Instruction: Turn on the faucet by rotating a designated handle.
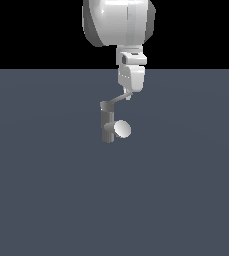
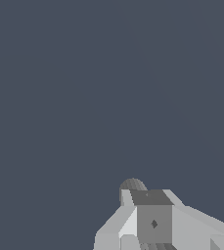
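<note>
Fingers of the white robot gripper (image 1: 129,95) sit at the far end of the thin, flat, light grey lever handle (image 1: 117,99), apparently touching it, though whether they are parted or closed around it cannot be told from either view. The handle slants up from the top of the small dark grey cylindrical faucet (image 1: 107,124), which stands upright on the flat blue-grey worktop (image 1: 46,190). Its stubby spout with a pale round face (image 1: 122,129) points toward the exterior view's right.
</note>
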`<state>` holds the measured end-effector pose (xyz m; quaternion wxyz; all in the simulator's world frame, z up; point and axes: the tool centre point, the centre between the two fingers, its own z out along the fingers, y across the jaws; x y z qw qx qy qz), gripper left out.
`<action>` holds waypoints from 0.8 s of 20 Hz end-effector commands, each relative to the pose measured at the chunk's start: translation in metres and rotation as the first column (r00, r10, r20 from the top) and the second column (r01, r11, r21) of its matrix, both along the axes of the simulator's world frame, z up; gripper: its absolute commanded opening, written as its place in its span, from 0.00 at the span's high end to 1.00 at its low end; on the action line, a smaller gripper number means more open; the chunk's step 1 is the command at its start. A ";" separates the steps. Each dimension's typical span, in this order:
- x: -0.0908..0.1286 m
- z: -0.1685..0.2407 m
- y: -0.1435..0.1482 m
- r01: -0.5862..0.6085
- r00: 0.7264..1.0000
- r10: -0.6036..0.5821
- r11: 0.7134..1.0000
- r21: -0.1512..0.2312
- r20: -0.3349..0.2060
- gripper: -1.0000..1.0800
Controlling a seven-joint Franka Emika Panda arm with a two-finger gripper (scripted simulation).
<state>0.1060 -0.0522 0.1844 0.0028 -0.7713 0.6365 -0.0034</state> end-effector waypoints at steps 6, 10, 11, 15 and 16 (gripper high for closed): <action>-0.023 -0.003 -0.008 0.003 1.000 -0.003 1.000 0.000 -0.009 1.00; -0.034 -0.003 -0.011 0.003 1.000 -0.003 1.000 0.000 -0.009 1.00; -0.037 -0.003 -0.012 0.004 1.000 -0.004 1.000 0.000 -0.009 1.00; -0.031 0.011 -0.002 -0.013 1.000 0.013 1.000 0.001 0.022 1.00; -0.034 0.010 -0.001 -0.012 1.000 0.012 1.000 0.001 0.021 1.00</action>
